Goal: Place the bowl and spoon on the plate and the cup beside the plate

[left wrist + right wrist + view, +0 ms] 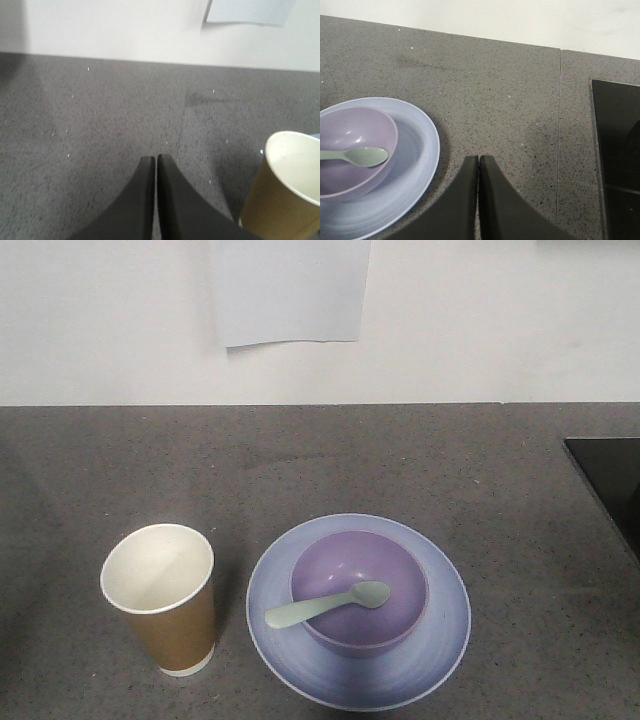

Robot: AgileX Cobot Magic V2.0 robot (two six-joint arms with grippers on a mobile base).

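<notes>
From where I stand, the layout looks finished. The bowl (360, 590) sits in the middle of the plate (440, 625), and the spoon (327, 606) lies across the bowl, its oval head inside and its handle poking out over the rim toward the cup (160, 598). The cup stands upright on the table (320, 460), just beside the plate on the left-arm side, with a narrow gap between them (not touching, as far as the front view shows).

Both claws are pressed together and hold nothing. The left claw (153, 159) hangs over bare table, with the cup off to its right and nearer the camera than its tips. The right claw (478, 159) is likewise over bare table, the plate's edge lying just to its left and a black panel (617, 150) well off to its right.

My judgement: if anything needs a nudge, the left arm is nearer the cup and the right arm nearer the plate, bowl and spoon; otherwise neither has anything left to grasp.
</notes>
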